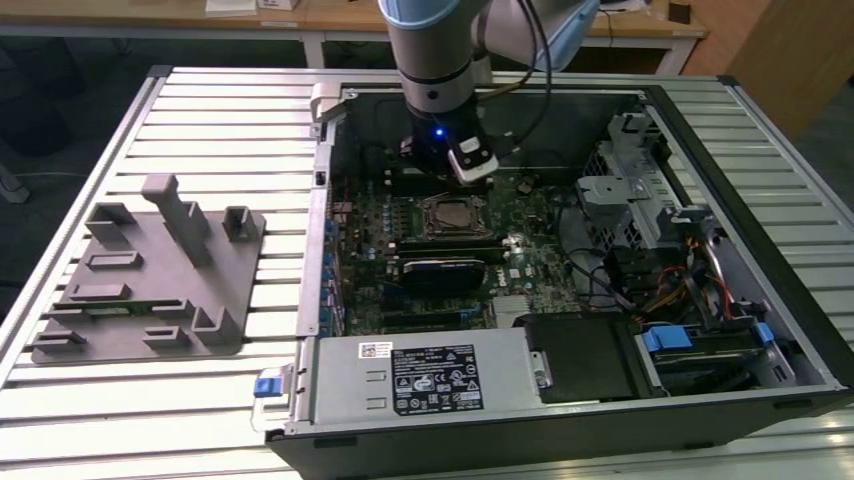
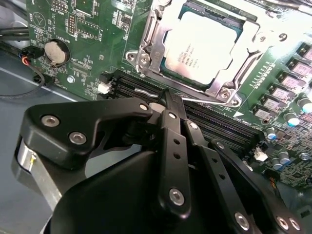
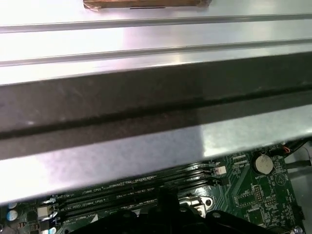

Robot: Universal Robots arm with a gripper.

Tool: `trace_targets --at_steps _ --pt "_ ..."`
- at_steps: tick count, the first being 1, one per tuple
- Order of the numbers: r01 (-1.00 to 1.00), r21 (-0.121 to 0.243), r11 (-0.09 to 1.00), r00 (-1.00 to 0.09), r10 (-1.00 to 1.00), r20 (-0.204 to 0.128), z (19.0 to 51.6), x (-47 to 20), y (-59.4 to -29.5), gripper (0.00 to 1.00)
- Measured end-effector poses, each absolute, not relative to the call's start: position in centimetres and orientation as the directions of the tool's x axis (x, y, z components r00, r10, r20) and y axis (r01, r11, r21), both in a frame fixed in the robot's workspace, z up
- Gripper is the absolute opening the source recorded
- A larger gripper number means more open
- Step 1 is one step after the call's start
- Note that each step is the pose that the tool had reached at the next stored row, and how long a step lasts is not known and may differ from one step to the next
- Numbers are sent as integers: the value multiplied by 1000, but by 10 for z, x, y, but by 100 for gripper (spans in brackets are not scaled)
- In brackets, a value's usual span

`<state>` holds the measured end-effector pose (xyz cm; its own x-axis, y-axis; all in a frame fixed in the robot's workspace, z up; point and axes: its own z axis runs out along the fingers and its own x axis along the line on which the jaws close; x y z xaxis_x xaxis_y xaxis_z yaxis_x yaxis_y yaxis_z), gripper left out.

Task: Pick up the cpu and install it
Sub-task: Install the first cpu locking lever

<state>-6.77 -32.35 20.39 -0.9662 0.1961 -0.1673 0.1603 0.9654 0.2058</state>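
Silver-grey metal top of the cpu (image 2: 202, 46) sits flat inside the socket frame (image 2: 146, 46) on the green motherboard (image 2: 87, 29); in the exterior view the cpu (image 1: 450, 212) lies mid-board inside the open computer case (image 1: 747, 400). The metal frame borders the chip on all visible sides. Black memory slots (image 2: 131, 87) run just beside the socket's near edge.

End effector (image 2: 170, 100) hangs just above those slots, beside the socket, fingers drawn together to a point and gripping nothing. In the exterior view the end effector (image 1: 447, 170) stands just past the socket's far edge, with the case's back wall close behind.

Open room: the ribbed desk (image 1: 200, 120) beyond the case on the exterior view's left carries a grey fixture (image 1: 154, 280), well apart.
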Motion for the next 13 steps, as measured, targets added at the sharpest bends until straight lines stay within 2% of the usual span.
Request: trace_targets --at_steps 8,13 --pt "166 206 964 -965 202 -167 202 -70 -321 11" --pt "236 206 950 -948 272 -167 200 -70 -321 11"
